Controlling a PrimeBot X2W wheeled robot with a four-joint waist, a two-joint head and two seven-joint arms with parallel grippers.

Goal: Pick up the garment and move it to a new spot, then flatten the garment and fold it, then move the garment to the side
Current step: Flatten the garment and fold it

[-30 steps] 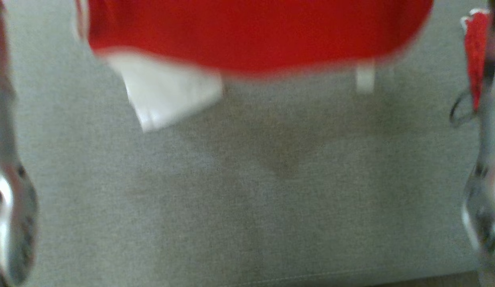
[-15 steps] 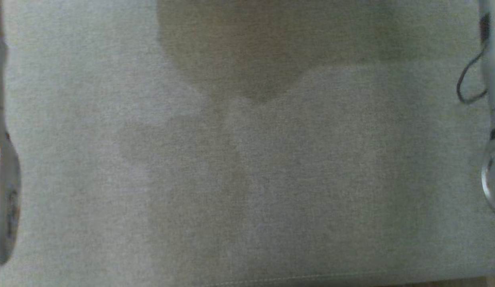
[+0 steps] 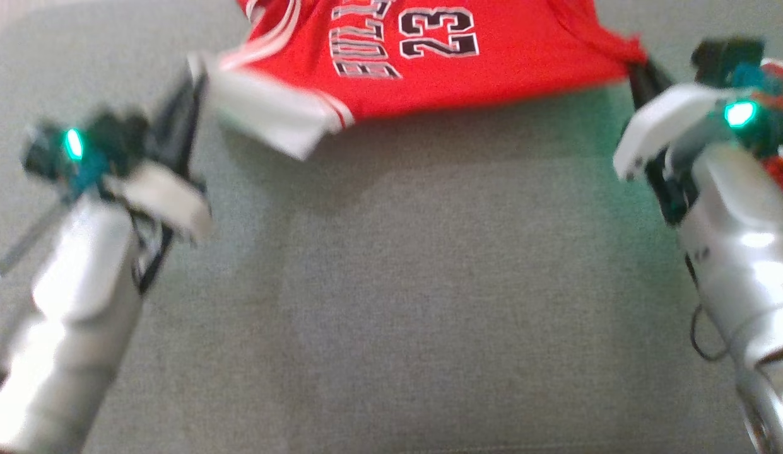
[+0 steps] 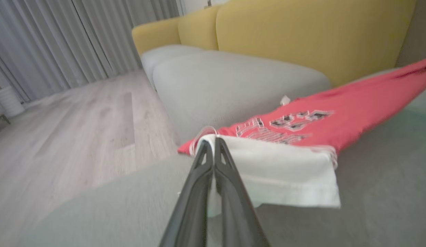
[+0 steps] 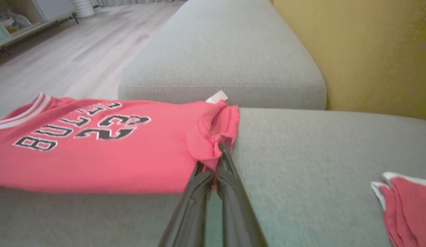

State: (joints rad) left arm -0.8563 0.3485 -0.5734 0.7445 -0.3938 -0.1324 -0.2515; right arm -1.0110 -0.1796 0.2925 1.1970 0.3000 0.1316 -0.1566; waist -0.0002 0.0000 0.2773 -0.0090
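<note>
Here, a grey sofa seat cushion [image 3: 429, 284] is filling the foreground, with a yellow backrest [image 5: 370, 51] rising along the cushion's far side. Over the cushion's far half, a red Bulls number 23 jersey [image 3: 429, 69] is hanging spread between the robot's two arms, print facing up, its shadow falling on the cushion. Toward the cushion's left side, the left gripper [image 4: 213, 144] is pinching the jersey's white corner, fingers pressed together on the cloth. Toward the cushion's right side, the right gripper [image 5: 221, 151] is clamping a bunched red corner, fingers likewise closed on it. A second red-and-white cloth [image 5: 405, 202] is lying at the cushion's right end.
</note>
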